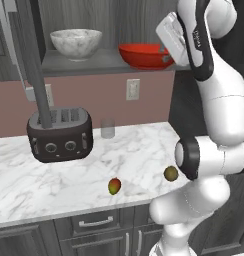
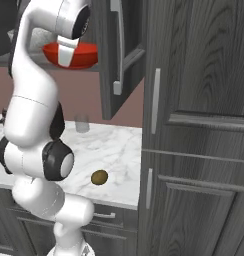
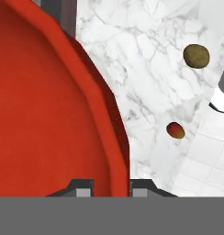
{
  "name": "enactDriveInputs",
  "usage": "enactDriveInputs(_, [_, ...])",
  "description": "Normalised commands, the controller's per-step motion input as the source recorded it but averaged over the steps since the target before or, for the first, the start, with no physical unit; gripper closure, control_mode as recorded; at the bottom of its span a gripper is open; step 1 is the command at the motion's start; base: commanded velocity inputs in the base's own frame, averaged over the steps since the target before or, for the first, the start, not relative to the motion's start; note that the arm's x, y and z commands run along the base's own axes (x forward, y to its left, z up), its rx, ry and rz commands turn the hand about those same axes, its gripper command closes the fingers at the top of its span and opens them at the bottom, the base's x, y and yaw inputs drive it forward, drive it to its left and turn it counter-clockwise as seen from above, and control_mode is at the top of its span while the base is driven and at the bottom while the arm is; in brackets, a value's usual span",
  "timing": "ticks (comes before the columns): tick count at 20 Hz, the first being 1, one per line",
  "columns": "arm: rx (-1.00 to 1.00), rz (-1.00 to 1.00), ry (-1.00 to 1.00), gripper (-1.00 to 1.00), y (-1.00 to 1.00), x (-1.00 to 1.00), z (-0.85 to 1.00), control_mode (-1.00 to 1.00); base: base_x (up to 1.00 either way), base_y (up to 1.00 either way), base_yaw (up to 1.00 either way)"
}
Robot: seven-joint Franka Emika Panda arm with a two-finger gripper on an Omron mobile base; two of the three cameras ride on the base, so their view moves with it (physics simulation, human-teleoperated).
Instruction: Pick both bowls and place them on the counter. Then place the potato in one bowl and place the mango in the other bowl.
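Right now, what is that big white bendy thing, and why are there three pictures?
It is a white robot arm in a pretend kitchen. Two pictures come from cameras behind it, left and right. The third looks out from its hand. Its gripper is pinched shut on the rim of the glossy red bowl, up on the dark grey shelf beside the white-grey marbled bowl. Below, on the white marble counter, lie a red-and-yellow-green mango and an olive-brown potato, with a dark toaster and a clear glass.
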Motion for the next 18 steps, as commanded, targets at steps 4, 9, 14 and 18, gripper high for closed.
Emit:
enactDriveInputs(4, [0.02, 0.01, -0.07, 1.0, 0.04, -0.83, 0.0, -1.0, 0.0, 0.0, 0.0])
enactDriveInputs(9, [0.01, 0.0, -0.04, 1.0, 0.02, -0.82, 0.0, -1.0, 0.0, 0.0, 0.0])
enactDriveInputs(14, [0.02, 0.0, 0.03, 1.0, 0.04, -0.73, 0.0, -1.0, 0.0, 0.0, 0.0])
enactDriveInputs(18, [0.01, 0.0, 0.04, 1.0, 0.04, -0.72, 0.0, -1.0, 0.0, 0.0, 0.0])
